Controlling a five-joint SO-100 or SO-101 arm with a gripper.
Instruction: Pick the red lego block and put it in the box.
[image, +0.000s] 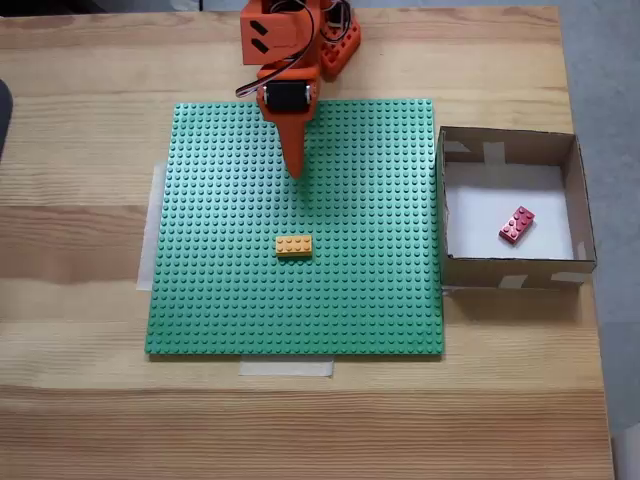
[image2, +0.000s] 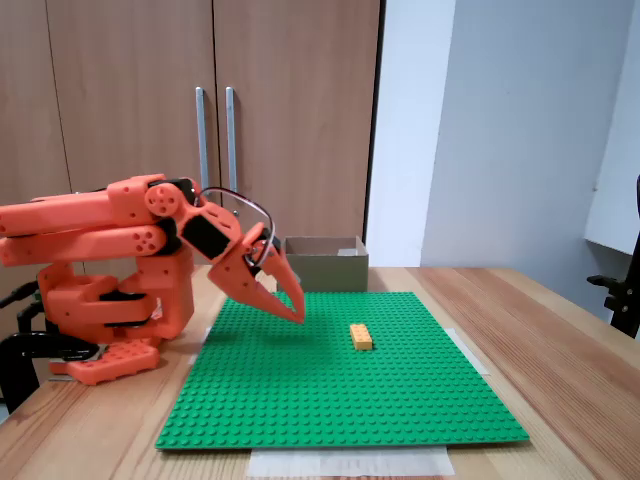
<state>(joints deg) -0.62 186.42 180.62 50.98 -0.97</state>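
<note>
The red lego block (image: 516, 224) lies tilted on the white floor of the box (image: 441, 200), which stands off the right edge of the green baseplate in a fixed view. From the side the box (image2: 322, 263) stands behind the baseplate and its inside is hidden. My orange gripper (image: 296, 170) hovers over the upper middle of the baseplate, far left of the box. Its fingers (image2: 296, 312) are together and point down at the plate, holding nothing.
A green studded baseplate (image: 220, 300) is taped to the wooden table. An orange-yellow brick (image: 293, 245) sits near its centre, just below the gripper tip in a fixed view, also seen from the side (image2: 360, 336). The arm's base (image2: 110, 300) stands at the plate's far edge.
</note>
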